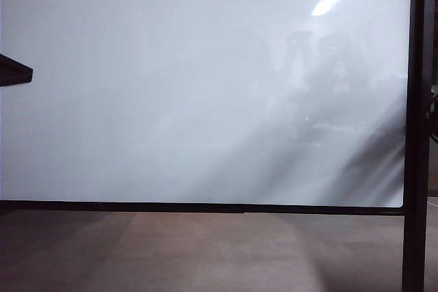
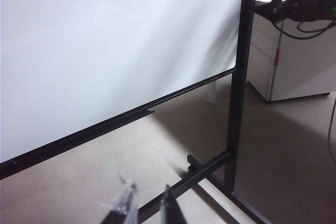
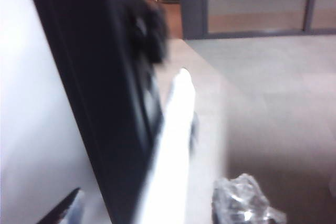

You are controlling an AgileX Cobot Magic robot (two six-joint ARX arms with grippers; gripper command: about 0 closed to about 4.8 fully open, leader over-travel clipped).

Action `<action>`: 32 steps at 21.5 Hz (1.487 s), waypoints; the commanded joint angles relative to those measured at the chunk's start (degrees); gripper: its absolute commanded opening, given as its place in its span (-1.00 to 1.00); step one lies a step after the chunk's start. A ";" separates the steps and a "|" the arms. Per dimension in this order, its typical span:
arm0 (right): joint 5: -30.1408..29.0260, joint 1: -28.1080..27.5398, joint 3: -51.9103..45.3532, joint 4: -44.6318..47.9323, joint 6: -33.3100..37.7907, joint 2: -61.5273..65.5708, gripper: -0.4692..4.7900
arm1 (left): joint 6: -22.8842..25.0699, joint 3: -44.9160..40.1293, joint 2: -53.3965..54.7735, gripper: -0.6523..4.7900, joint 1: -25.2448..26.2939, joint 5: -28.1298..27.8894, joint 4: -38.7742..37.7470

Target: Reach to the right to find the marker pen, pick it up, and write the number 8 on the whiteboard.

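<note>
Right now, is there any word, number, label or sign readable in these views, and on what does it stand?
None readable.
The whiteboard is bare in all views: no 8, no marks.
The white cabinet behind it shows no legible label.
The right wrist view is too blurred to read anything.

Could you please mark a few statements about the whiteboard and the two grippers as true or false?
1. The whiteboard bears no number 8 yet. True.
2. The left gripper holds a marker pen. False: it is open and empty, low over the floor by the board's foot.
3. The board's black post stands at its right edge in the exterior view. True.
4. The right gripper is at the middle of the board. False: it is beside the post, fingers apart around a blurred white pen-like shape.
5. A white cabinet stands beyond the post. True.
</note>
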 commanded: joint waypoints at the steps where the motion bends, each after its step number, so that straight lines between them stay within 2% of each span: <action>1: -0.09 0.17 0.70 0.70 0.13 -0.31 0.32 | 0.07 0.02 0.07 -0.52 0.02 0.24 0.26; 2: -0.07 0.17 0.70 0.79 0.13 -0.31 0.31 | 0.07 0.02 0.07 -0.52 0.02 0.22 0.26; 4: -0.02 0.15 0.79 0.79 0.09 -0.31 0.11 | 0.07 0.02 0.07 -0.52 0.02 0.22 0.26; 7: 0.02 0.13 0.96 0.74 0.09 -0.31 0.09 | 0.07 0.02 0.07 -0.52 0.02 0.22 0.26; 8: 0.15 0.15 0.98 0.76 0.09 -0.31 0.01 | 0.07 0.02 0.07 -0.52 0.02 0.22 0.26; 9: 0.13 0.15 0.98 0.81 0.09 -0.31 -0.21 | 0.07 0.02 0.07 -0.52 0.02 0.22 0.26; 11: 0.20 0.15 0.98 0.81 0.09 -0.31 -0.45 | 0.07 0.02 0.07 -0.52 0.02 0.22 0.26; 13: 1.46 0.15 0.98 0.85 0.11 -0.31 -0.56 | 0.07 0.02 0.07 -0.52 0.02 0.22 0.26; 15: 1.46 0.13 0.98 1.07 0.11 -0.31 -0.84 | 0.07 0.02 0.07 -0.52 0.02 0.20 0.26; 22: 2.95 -0.48 0.85 3.10 2.82 -1.03 -0.85 | 0.07 0.02 0.07 -0.52 0.02 0.22 0.26; 25: 3.74 -4.02 -0.15 4.66 7.08 -6.47 -0.85 | 0.07 0.02 0.07 -0.52 0.02 0.22 0.26; 27: 5.90 -6.29 -1.75 3.82 7.37 -12.17 -0.85 | 0.07 0.02 0.07 -0.52 0.02 0.22 0.26; 29: 6.40 -8.92 -4.02 -2.40 11.28 -20.44 -0.85 | 0.07 0.04 0.07 -0.52 0.00 -0.44 -0.28; 30: 8.07 -10.27 -6.73 -13.16 13.05 -31.06 -0.85 | 0.04 0.04 0.07 -0.52 -0.70 1.01 -7.08; 31: 11.19 -10.58 -8.02 -18.43 12.11 -37.48 -0.85 | 0.11 0.04 0.07 -0.52 -0.35 2.34 -7.32; 32: 11.50 -10.80 -8.90 -20.81 11.21 -42.40 -0.85 | 0.09 0.04 0.07 -0.52 -0.33 2.71 -7.37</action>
